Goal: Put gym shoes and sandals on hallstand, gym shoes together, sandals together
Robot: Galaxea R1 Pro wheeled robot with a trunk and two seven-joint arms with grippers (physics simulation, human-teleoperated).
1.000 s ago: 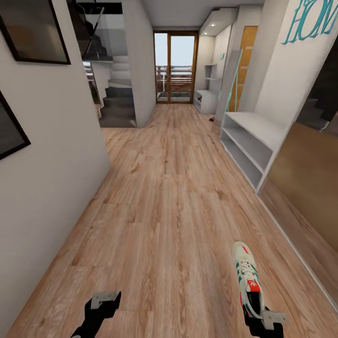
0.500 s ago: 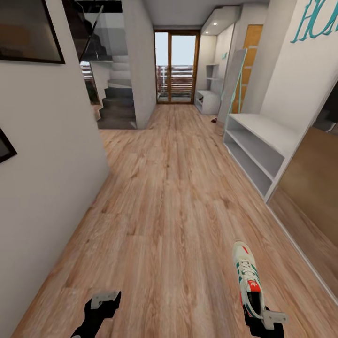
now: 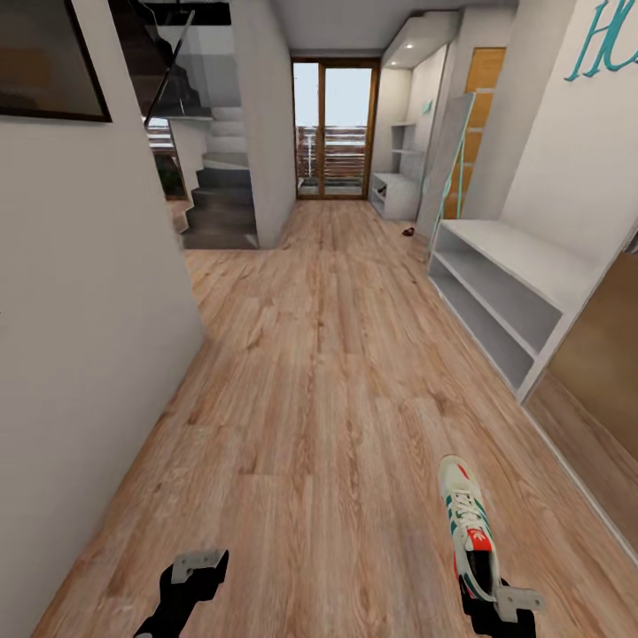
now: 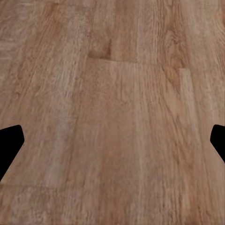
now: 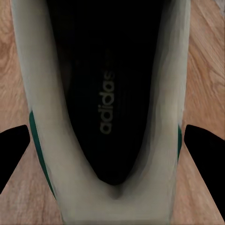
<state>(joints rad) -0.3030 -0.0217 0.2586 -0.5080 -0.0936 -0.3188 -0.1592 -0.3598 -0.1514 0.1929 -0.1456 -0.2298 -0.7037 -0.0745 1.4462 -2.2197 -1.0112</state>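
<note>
My right gripper (image 3: 486,595) is shut on the heel of a white gym shoe (image 3: 466,518) with green stripes and a red-orange tongue patch, held toe-forward above the corridor floor (image 3: 319,372). In the right wrist view the shoe's dark insole (image 5: 108,108) sits between the fingers (image 5: 11,152). My left gripper (image 3: 190,576) is open over bare planks (image 4: 117,93). Two pale-grey low shelf units line the right wall. The near one (image 3: 518,283) is wide, and the far one (image 3: 394,190) sits under floating shelves. I cannot tell which is the hallstand. One sandal is in view.
A small dark red sandal (image 3: 408,231) lies on the floor far ahead. A tall mirror (image 3: 446,168) leans by the near unit. A mirrored wardrobe (image 3: 594,372) follows on the right, a wall (image 3: 80,310) on the left, stairs (image 3: 217,190) and a glass door (image 3: 332,128) beyond.
The whole view has shifted: the near shelf unit sits lower and further right and the far end looks closer. Both grippers and the shoe keep their places in the picture.
</note>
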